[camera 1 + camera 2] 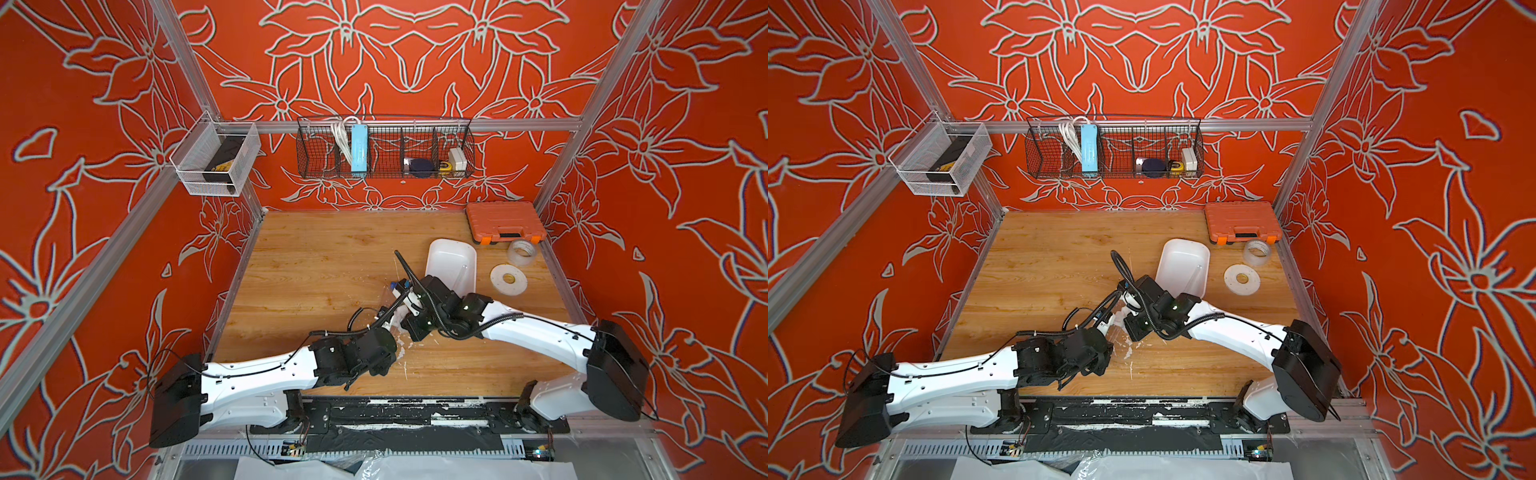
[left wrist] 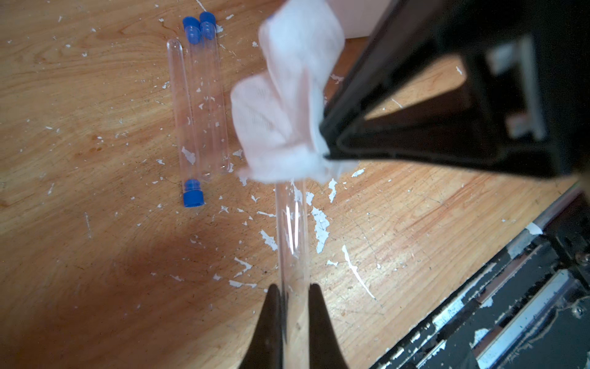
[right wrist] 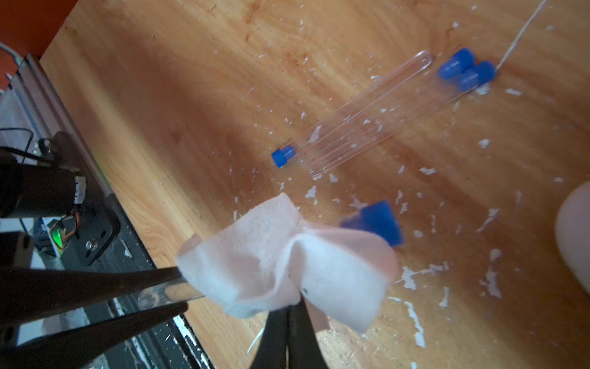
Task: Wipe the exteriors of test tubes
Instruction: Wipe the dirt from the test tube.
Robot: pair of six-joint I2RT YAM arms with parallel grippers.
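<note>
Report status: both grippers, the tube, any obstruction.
Left gripper jaws shut on one test tube. Right gripper jaws shut on white gauze, draped over that tube by its blue cap. Three more tubes lying on table, side by side; nothing blocking.

Both top views look steeply down from high above the near edge of the table (image 1: pixel 324 257). The base rail (image 1: pixel 395 415) sits low in the frame and the wire basket (image 1: pixel 316 149) upper middle. They share nearly the whole scene, shifted slightly sideways. Each wrist camera looks closely past its own left gripper (image 2: pixel 293 287) or right gripper (image 3: pixel 292 306) onto the tabletop. Both wrist views share the white cloth (image 2: pixel 287 96), the held tube (image 2: pixel 292 239) and three lying test tubes (image 2: pixel 198 105).
</note>
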